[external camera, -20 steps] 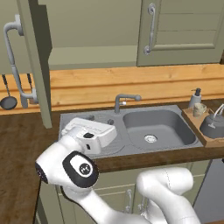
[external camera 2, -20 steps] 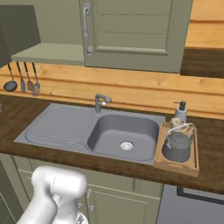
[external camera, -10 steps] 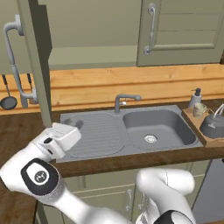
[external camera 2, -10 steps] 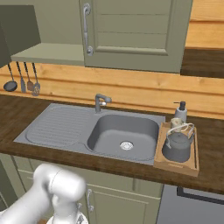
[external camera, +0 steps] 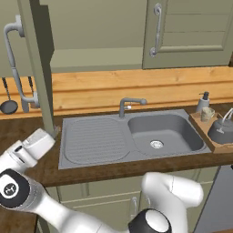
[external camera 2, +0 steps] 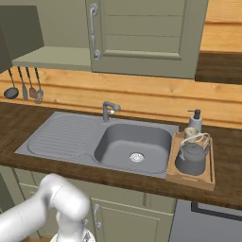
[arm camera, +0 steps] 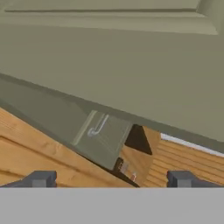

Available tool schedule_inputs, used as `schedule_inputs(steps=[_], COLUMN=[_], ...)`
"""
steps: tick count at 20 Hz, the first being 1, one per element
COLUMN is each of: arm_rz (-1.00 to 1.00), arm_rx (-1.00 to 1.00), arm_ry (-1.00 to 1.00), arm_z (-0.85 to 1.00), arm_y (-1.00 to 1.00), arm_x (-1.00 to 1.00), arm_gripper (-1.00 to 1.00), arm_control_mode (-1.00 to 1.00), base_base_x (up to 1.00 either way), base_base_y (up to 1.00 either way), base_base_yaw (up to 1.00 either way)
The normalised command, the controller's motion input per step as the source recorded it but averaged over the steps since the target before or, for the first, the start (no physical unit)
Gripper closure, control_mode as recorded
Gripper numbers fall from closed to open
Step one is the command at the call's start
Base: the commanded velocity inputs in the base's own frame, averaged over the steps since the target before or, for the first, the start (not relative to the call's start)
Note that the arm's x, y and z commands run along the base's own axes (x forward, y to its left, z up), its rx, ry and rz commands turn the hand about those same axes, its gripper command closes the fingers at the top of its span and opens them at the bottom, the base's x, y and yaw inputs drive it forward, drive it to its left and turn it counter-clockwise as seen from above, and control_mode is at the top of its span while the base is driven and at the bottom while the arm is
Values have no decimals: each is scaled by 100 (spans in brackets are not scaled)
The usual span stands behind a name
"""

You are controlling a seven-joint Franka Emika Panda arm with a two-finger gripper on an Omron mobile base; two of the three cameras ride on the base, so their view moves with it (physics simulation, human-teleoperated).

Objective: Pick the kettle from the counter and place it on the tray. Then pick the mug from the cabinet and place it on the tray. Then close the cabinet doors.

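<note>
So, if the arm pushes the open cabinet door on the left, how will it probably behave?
The open cabinet door is a tall, stiff panel, so it will probably swing shut as one piece, not bend. It looks light for its size. Its long bar handle sticks out and could catch the open gripper.

Arm swung low left; hand (arm camera: 109, 180) empty (fingers spread wide).

Nothing readable is showing anywhere right now: no labels, brand names, numbers or signs on any surface.
</note>
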Motion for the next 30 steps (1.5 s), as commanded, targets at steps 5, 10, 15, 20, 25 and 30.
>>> schedule_inputs(steps=[5,10,15,20,25,30], arm_rz=[-15,-14,-9,0,3,7], arm_rx=[-9,-8,-6,-7,-8,-13], arm_ry=[8,14,14,7,5,17], arm_z=[41,44,8,-53,-12,5], arm_y=[18,-2,-1,11,29,49], arm_x=[-2,-1,0,18,22,18], arm_gripper=[-100,-100,-100,-100,-100,-100], arm_control_mode=[-100,-100,-100,-100,-100,-100], base_base_x=[0,0,0,0,0,0], base_base_y=[0,0,0,0,0,0], base_base_yaw=[0,0,0,0,0,0])
